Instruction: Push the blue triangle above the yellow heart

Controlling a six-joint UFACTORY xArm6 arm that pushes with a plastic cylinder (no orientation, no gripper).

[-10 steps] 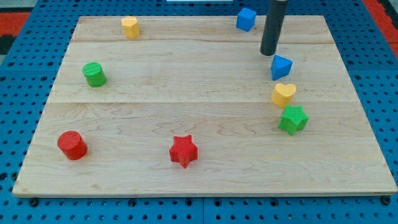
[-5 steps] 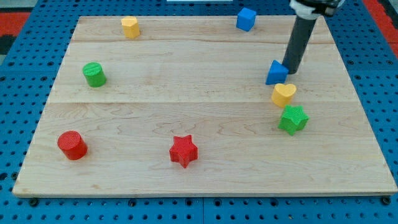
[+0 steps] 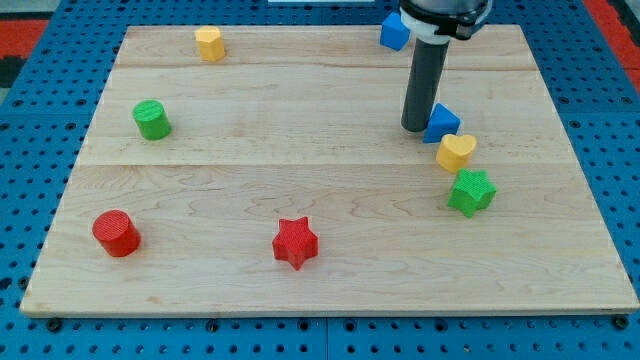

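Camera view: the rod's tip (image 3: 414, 127), no pincer and holding nothing, touches the blue triangle (image 3: 441, 123) from the view's left; yellow heart (image 3: 456, 151) just below.

My tip (image 3: 415, 127) stands on the wooden board (image 3: 300, 180), touching the blue triangle (image 3: 443, 122) on that block's left side. The yellow heart (image 3: 456, 151) lies just below the triangle, touching or nearly so. The green star (image 3: 472, 192) sits just below the heart. A blue cube (image 3: 392, 31) at the view's top is partly hidden behind the rod.
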